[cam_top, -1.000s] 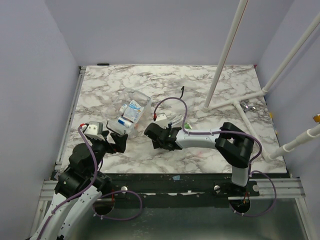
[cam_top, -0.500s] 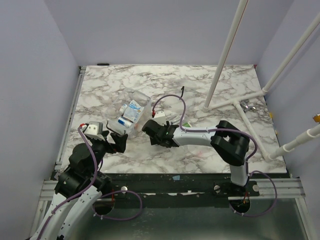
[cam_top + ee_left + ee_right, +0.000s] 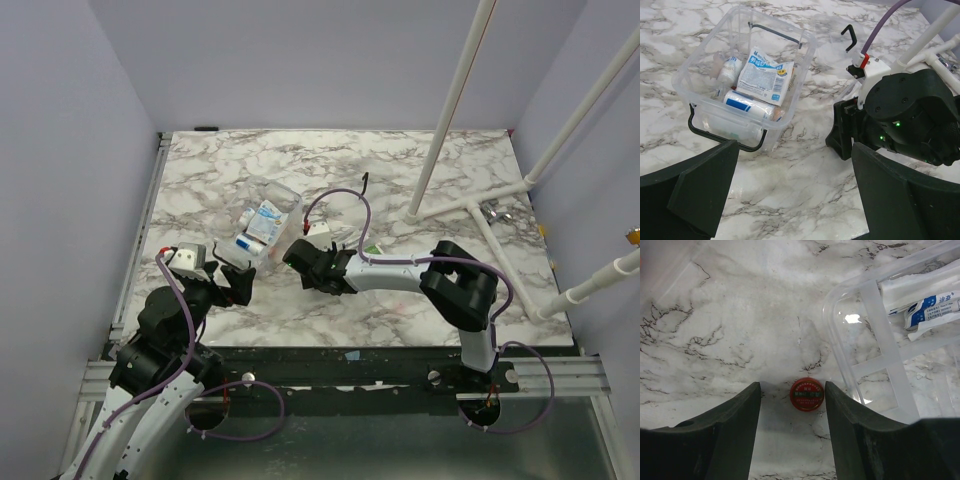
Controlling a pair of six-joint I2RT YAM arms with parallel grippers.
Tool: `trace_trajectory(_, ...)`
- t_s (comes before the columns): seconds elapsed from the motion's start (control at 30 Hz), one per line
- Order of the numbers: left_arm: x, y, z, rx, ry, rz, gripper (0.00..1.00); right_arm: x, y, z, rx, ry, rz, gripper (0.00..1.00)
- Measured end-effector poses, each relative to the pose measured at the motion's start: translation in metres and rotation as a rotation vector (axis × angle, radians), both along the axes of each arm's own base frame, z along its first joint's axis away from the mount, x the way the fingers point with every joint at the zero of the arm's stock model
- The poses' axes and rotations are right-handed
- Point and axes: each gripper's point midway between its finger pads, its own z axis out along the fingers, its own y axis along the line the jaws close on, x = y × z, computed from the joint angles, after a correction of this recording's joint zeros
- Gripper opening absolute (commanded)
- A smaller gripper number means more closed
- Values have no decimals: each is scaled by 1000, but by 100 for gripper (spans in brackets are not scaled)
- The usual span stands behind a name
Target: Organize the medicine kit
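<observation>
A clear plastic box (image 3: 268,218) with black handles holds several white and blue medicine packets and a bandage roll; it also shows in the left wrist view (image 3: 705,75). A small round red tin (image 3: 807,394) lies on the marble just beside the box's wall (image 3: 875,315). My right gripper (image 3: 792,405) is open, its fingers either side of the tin without touching it; in the top view it (image 3: 300,262) sits at the box's near right corner, and the tin is hidden there. My left gripper (image 3: 795,200) is open and empty, high over the marble near the box.
A small white and green item (image 3: 373,250) lies by the right arm's wrist. White pipes (image 3: 450,110) stand at the back right, with a metal piece (image 3: 497,213) at their foot. The right gripper's black body (image 3: 905,115) is close to the right of the left gripper.
My right gripper has slid a little left toward the box's corner. The left arm and the box have not moved.
</observation>
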Motion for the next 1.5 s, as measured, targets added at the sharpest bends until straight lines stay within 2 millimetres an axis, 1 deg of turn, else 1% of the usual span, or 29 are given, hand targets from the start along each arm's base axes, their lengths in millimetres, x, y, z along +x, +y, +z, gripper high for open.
trace_trajectory(0.23, 0, 0, 0, 0, 0, 0, 98, 0, -1, 0, -3, -2, -2, 45)
trace_trajectory(0.4, 0, 0, 0, 0, 0, 2, 98, 0, -1, 0, -6, -2, -3, 35)
trace_trajectory(0.5, 0, 1, 0, 0, 0, 4, 98, 0, -2, 0, -8, -3, -4, 28)
trace_trajectory(0.63, 0, 1, 0, 0, 0, 3, 98, 0, -2, 0, -10, -4, -5, 22)
trace_trajectory(0.77, 0, 1, 0, 0, 0, 3, 98, 1, -2, 0, -9, -5, -5, 18)
trace_trajectory(0.93, 0, 1, 0, 0, 0, 4, 98, -1, -5, 5, -13, -3, -3, 18)
trace_trajectory(1.03, 0, 1, 0, 0, 0, 4, 98, 0, -4, 20, 9, -18, 3, 18)
trace_trajectory(1.2, 1, 1, 0, 1, 2, 5, 98, 3, -2, 65, 88, -75, 13, 18)
trace_trajectory(1.3, 1, 1, -1, 3, 5, 5, 98, 6, -7, 87, 120, -110, 4, 18)
trace_trajectory(1.4, 1, 0, -1, 3, 5, 5, 98, 6, -21, 95, 124, -118, -10, 18)
trace_trajectory(1.5, 1, 0, -1, 3, 5, 4, 98, 9, -48, 92, 104, -110, -48, 18)
